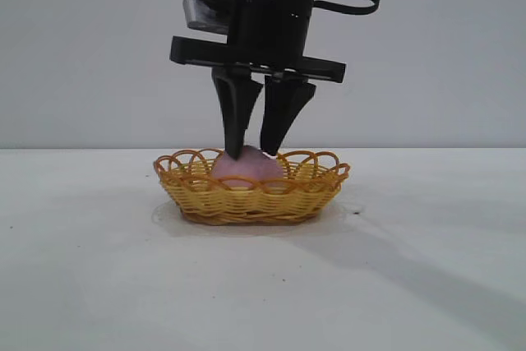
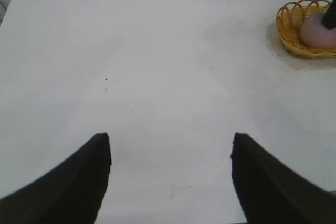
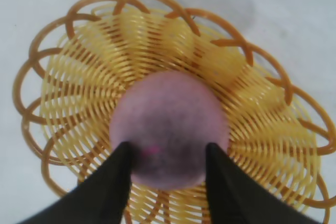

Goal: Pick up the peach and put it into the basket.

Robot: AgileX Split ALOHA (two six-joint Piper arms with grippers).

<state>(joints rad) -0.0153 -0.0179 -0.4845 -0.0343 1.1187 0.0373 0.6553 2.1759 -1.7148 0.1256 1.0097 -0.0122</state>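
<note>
The pink-mauve peach (image 1: 246,167) lies inside the yellow wicker basket (image 1: 251,196) at the middle of the table. My right gripper (image 1: 251,152) hangs straight down over it, its two black fingertips slightly apart and resting at the peach's top. In the right wrist view the peach (image 3: 168,121) fills the middle of the basket (image 3: 79,77), and the right gripper (image 3: 169,150) stands open, a finger at each side of the fruit's crown. My left gripper (image 2: 170,142) is open over bare table, far from the basket (image 2: 293,31) and the peach (image 2: 316,31).
The white table (image 1: 99,285) spreads out around the basket on all sides. A plain grey wall (image 1: 82,39) stands behind it. One finger of the right gripper (image 2: 331,11) shows at the edge of the left wrist view.
</note>
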